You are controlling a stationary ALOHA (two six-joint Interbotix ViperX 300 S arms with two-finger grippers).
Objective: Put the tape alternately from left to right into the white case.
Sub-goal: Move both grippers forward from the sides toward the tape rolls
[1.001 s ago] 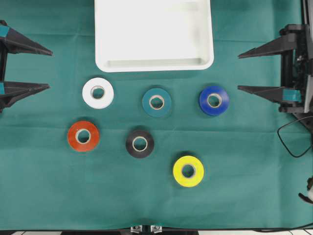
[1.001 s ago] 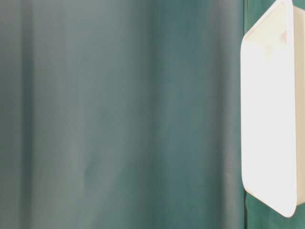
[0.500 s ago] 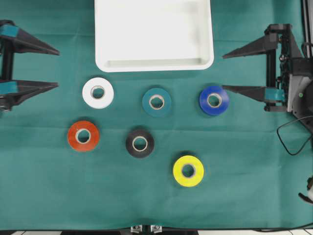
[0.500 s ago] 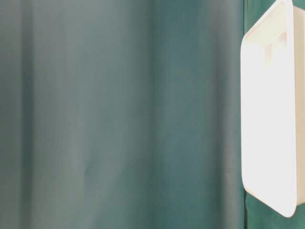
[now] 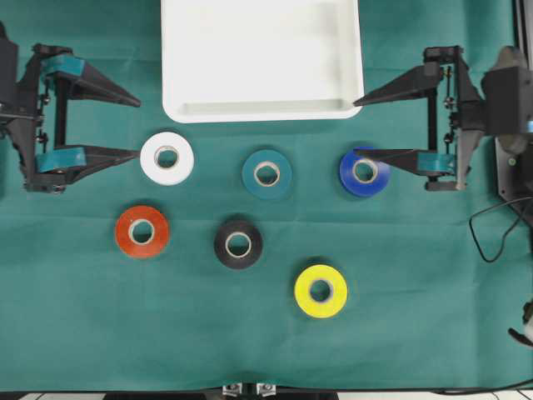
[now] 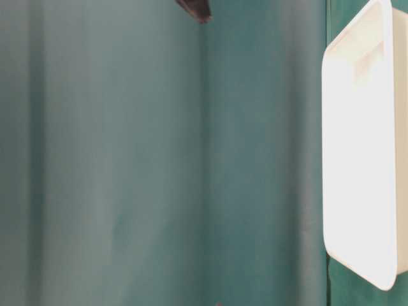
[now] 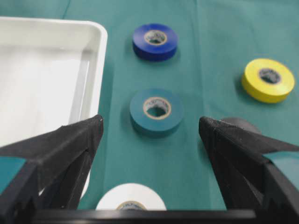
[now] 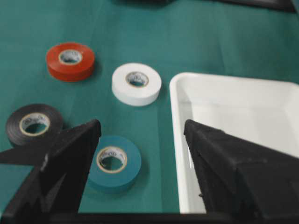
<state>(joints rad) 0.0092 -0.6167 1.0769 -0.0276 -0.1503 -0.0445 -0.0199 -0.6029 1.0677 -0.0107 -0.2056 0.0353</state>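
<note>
The white case (image 5: 262,111) lies at the top centre with nothing in it. Below it, flat on the green cloth, lie the tape rolls: white (image 5: 151,160), teal (image 5: 252,175), blue (image 5: 354,178), orange-red (image 5: 125,233), black (image 5: 223,246) and yellow (image 5: 305,293). My left gripper (image 5: 138,128) is open, its tips just left of the white roll (image 7: 131,193). My right gripper (image 5: 356,127) is open too, with one finger over the blue roll's top edge. Between its fingers the right wrist view shows the teal roll (image 8: 128,158) and the case rim (image 8: 176,140).
A black cable (image 5: 500,237) loops on the cloth at the right edge. Two metal clips (image 5: 247,389) sit at the front edge. In the table-level view the case (image 6: 357,159) is at the right and a dark fingertip (image 6: 194,7) shows at the top.
Both grippers have moved inward from the sides, the left up to the white roll and the right over the blue roll. Their jaws stay open and no roll has moved.
</note>
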